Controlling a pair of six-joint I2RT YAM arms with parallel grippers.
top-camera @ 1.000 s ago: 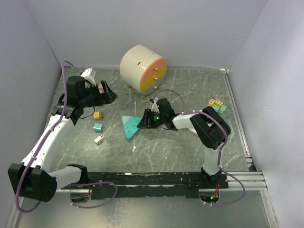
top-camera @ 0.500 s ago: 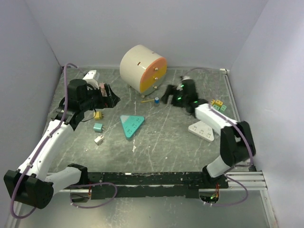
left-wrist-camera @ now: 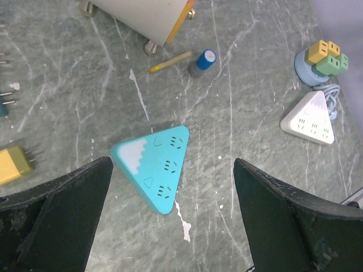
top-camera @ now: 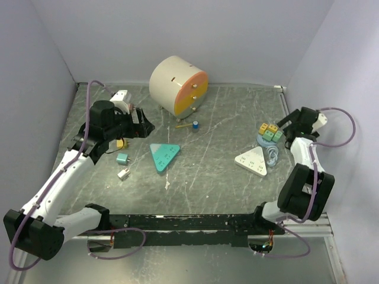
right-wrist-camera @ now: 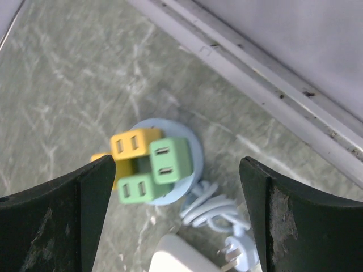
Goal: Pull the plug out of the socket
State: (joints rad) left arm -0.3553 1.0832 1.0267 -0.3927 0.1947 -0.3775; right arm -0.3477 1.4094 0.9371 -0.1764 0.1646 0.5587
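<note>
At the middle of the table [top-camera: 207, 177] lies a teal socket strip [top-camera: 164, 155], triangular and flat, outlets facing up. Left of the strip, three small loose plugs [top-camera: 122, 158], yellow, teal and white, rest apart in a column. Left of the strip and farther back hangs the left claw [top-camera: 142, 123], fingers spread wide, gripping nothing. Far right of the strip, yellow and green plugs [right-wrist-camera: 148, 164] cluster on a round blue base [right-wrist-camera: 195, 147], beside a white strip [top-camera: 254, 162] and the base's coiled cable [top-camera: 272, 155]. The right claw [right-wrist-camera: 176, 164] hovers over that cluster, spread and empty.
</note>
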